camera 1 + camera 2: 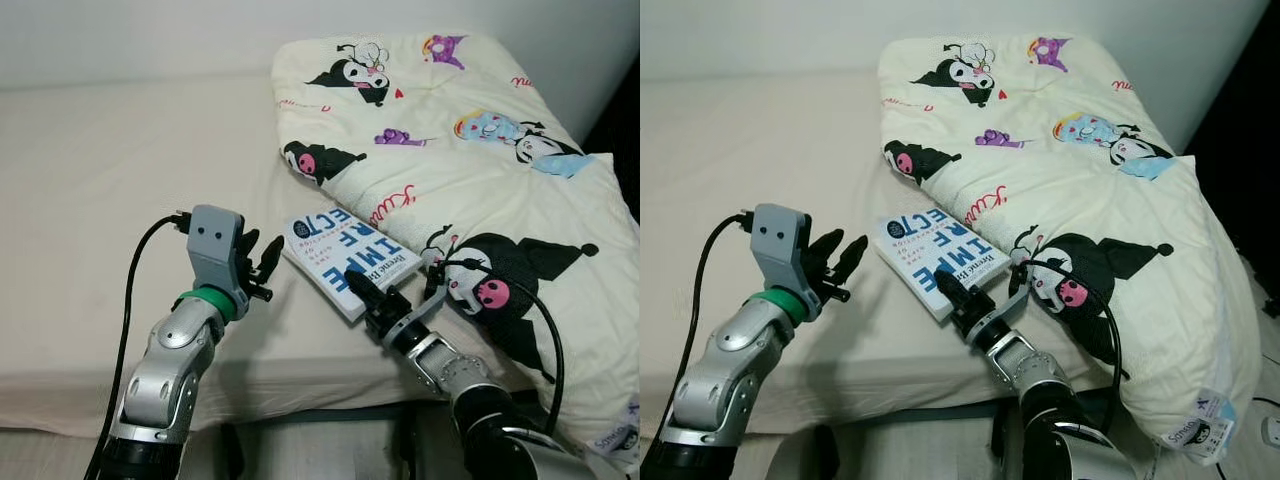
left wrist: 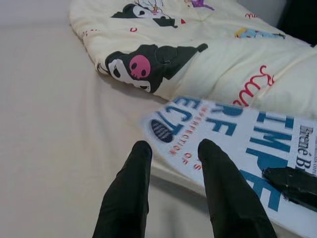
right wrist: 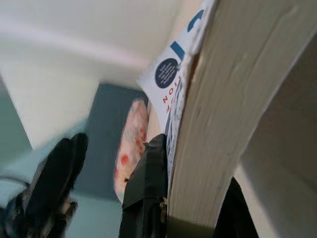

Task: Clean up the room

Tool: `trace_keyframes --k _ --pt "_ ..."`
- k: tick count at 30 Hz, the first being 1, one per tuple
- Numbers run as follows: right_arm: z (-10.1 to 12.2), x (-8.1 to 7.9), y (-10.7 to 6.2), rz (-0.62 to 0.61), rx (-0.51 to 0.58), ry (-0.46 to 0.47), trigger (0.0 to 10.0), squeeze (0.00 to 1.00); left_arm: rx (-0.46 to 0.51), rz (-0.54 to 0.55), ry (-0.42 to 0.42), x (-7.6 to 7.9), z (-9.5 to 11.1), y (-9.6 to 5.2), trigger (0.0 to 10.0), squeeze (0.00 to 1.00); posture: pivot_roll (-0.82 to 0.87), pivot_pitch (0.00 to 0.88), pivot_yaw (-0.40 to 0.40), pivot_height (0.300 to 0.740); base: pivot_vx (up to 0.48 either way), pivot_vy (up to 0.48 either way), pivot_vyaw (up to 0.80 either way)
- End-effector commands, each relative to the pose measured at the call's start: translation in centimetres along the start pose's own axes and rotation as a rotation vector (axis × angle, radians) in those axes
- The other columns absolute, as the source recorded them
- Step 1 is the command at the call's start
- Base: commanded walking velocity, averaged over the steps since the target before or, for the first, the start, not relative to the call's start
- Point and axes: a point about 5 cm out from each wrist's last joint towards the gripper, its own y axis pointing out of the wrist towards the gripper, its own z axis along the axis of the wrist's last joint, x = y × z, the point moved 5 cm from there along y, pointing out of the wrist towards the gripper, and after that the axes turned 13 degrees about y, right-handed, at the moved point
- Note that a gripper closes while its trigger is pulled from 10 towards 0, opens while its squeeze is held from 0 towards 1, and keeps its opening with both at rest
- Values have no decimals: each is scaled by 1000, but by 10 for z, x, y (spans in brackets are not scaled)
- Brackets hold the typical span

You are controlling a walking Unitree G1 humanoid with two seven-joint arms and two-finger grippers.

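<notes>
A white book [image 1: 340, 250] with big blue letters lies on the bed, its far side against a cream quilt [image 1: 450, 170] printed with cartoon figures. My right gripper [image 1: 365, 295] is shut on the book's near edge, one finger on the cover and one beneath; the right wrist view looks along the book's page edge [image 3: 223, 109] between the fingers. My left gripper [image 1: 268, 268] hovers open just left of the book, a little above the sheet. In the left wrist view its fingertips [image 2: 141, 151] point at the book's corner [image 2: 168, 129], apart from it.
The beige sheet [image 1: 120, 170] stretches bare to the left and back up to a white wall. The bed's front edge [image 1: 300, 395] runs just below both grippers. The quilt heaps over the bed's right half and hangs over the front right corner.
</notes>
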Motion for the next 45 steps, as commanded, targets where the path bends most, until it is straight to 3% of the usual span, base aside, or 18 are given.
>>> trace_keyframes --k 1,3,4,5,7,8,9,11,12,14,21,24,25,26,30,36,45 --pt "-7 -10 2 59 -65 -84 0 0 -16 4 -1 0 -7 0 10000 0 -39 111 123 532 0 0 0" --pt "-12 -18 -4 61 -160 -309 0 0 -7 6 -9 1 -5 1 10000 0 -54 102 119 532 0 0 0" --pt "-12 -18 -4 61 -160 -309 0 0 -7 6 -9 1 -5 1 10000 0 -54 102 119 532 0 0 0" --pt "-11 -23 -7 50 -189 -451 0 0 1 17 -14 0 -4 3 10000 0 -74 96 109 532 0 0 0" --pt "-8 -25 -8 43 -185 -498 0 0 3 24 -15 -1 -3 4 10000 0 -74 96 109 532 0 0 0" --pt "16 -30 -14 -58 -109 -753 10000 0 17 74 -27 -13 2 3 10000 0 -92 87 95 532 0 0 0" --pt "16 -30 -14 -58 -109 -753 10000 0 17 74 -27 -13 2 3 10000 0 -92 87 95 532 0 0 0" --pt "36 -36 -19 -119 -22 -893 10000 0 27 120 -36 -24 6 2 10000 0 -92 87 95 532 0 0 0" --pt "36 -36 -19 -119 -22 -893 10000 0 27 120 -36 -24 6 2 10000 0 -92 87 95 532 0 0 0" --pt "64 -46 -38 -215 179 -998 10000 0 56 222 -48 -51 18 -2 10000 0 -109 76 80 532 0 0 0" --pt "74 -66 -55 -251 334 -1151 10000 0 63 317 -29 -80 24 -7 10000 0 -127 63 86 532 0 0 0" --pt "71 -83 -51 -240 370 -1275 10000 0 52 305 -26 -75 19 -8 10000 0 -132 57 85 532 0 0 0" --pt "71 -83 -51 -240 370 -1275 10000 0 52 305 -26 -75 19 -8 10000 0 -132 57 85 532 0 0 0" --pt "70 -90 -45 -230 370 -1355 10000 0 53 292 -39 -67 18 -6 10000 0 -130 53 80 532 0 0 0" --pt "67 -100 -36 -214 376 -1442 10000 0 63 275 -59 -56 21 -4 10000 0 -126 48 73 532 0 0 0" --pt "67 -106 -32 -196 397 -1452 10000 0 67 255 -72 -43 23 -3 10000 0 -115 47 62 547 0 0 0" --pt "68 -102 -36 -235 439 -1457 10000 0 33 246 -43 -38 15 -2 10000 0 -118 46 70 576 0 0 0"
